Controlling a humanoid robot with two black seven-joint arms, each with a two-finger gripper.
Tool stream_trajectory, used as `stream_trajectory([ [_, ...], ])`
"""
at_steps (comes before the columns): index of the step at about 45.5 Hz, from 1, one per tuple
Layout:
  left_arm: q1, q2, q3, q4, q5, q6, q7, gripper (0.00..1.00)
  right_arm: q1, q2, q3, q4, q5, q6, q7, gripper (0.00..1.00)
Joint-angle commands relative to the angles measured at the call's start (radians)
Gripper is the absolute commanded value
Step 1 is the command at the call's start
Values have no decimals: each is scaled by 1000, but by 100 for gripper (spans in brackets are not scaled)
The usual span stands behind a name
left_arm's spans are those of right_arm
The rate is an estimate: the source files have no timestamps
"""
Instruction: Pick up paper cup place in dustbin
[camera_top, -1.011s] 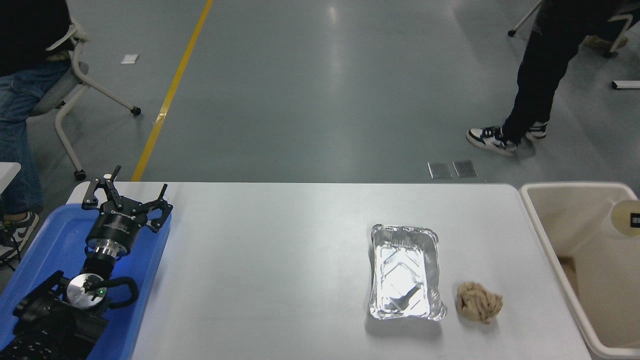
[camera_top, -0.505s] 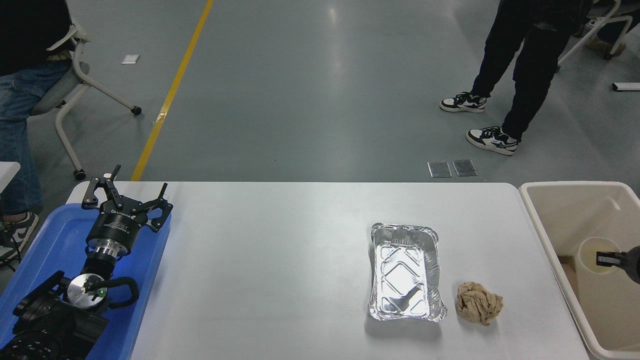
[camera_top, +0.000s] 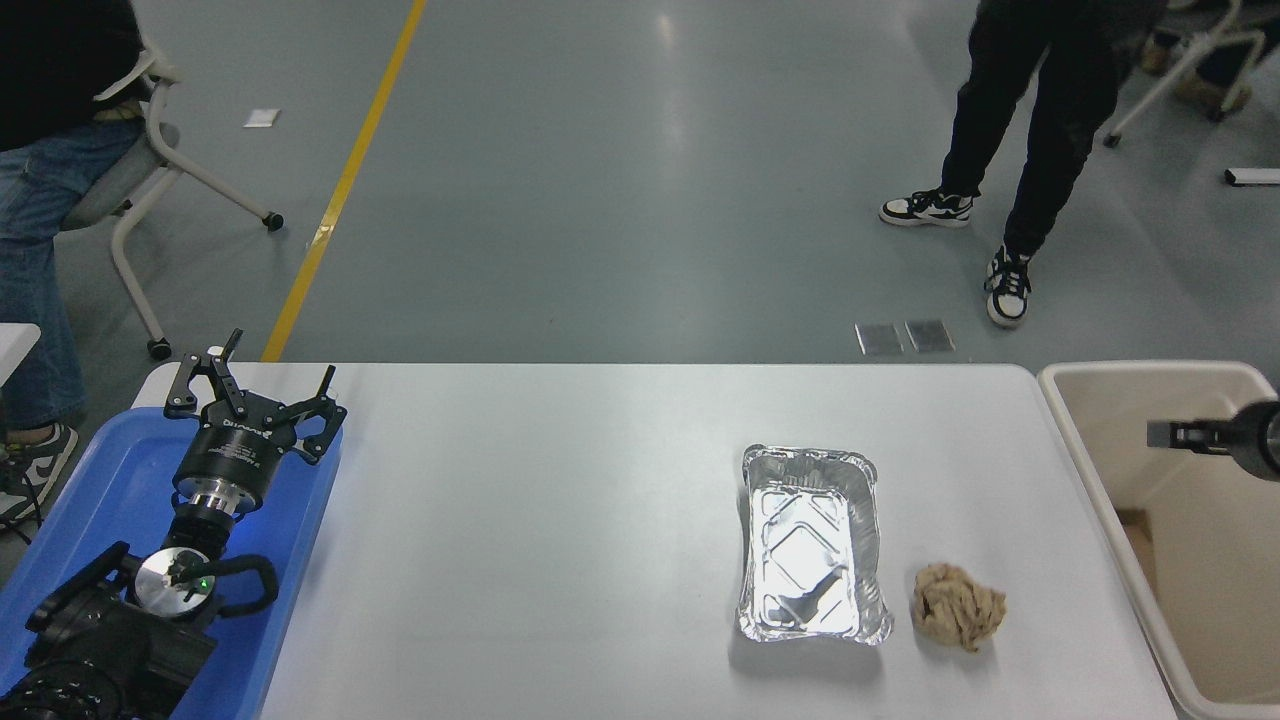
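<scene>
The paper cup, folks, is nowhere to be seen on the tabletop, and I can't spot it inside the dustbin either, at least not in the part of it that shows. The bin sits off the tabletop's three o'clock edge, deep and cream-coloured, with much of it cut off by the frame. The right gripper hangs over the bin, poking in from three o'clock with only its tip showing; nothing is visibly held there, but whether its jaws are spread or pressed together I cannot tell from here.

Down at eight o'clock the left gripper is parked over the blue tray, jaws spread wide and empty.

Near the middle-right of the tabletop, around four o'clock, the foil tray sits with nothing in it, and the crumpled brown paper ball lies just beside it on its three o'clock side, untouched. A person walks across the floor up at one o'clock, and another sits at ten o'clock.

My read: with the cup off the tabletop and that arm above the bin, the drop looks done or as good as done. What seems left is pulling the arm clear.
</scene>
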Motion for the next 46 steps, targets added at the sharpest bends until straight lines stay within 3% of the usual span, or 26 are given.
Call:
stream_trajectory([
  [1,0,1,0,0,0,0,-1,99,521,58,-143,368,-2,199,3,100],
  [6,2,1,0,0,0,0,-1,99,664,134,-137,492,9,332,1,100],
  [16,3,-1,-3,1,-2,0,-3,99,816,250,-146,732,36,441,3,100],
  [26,3,-1,-3,1,-2,0,-3,99,945,339,-146,884,320,529,1,100],
  [33,5,-1,-3,1,-2,0,-3,99,976,381,-140,899,443,543,1,100],
  [46,3,-1,-3,1,-2,0,-3,99,964,389,-143,887,446,540,3,100],
])
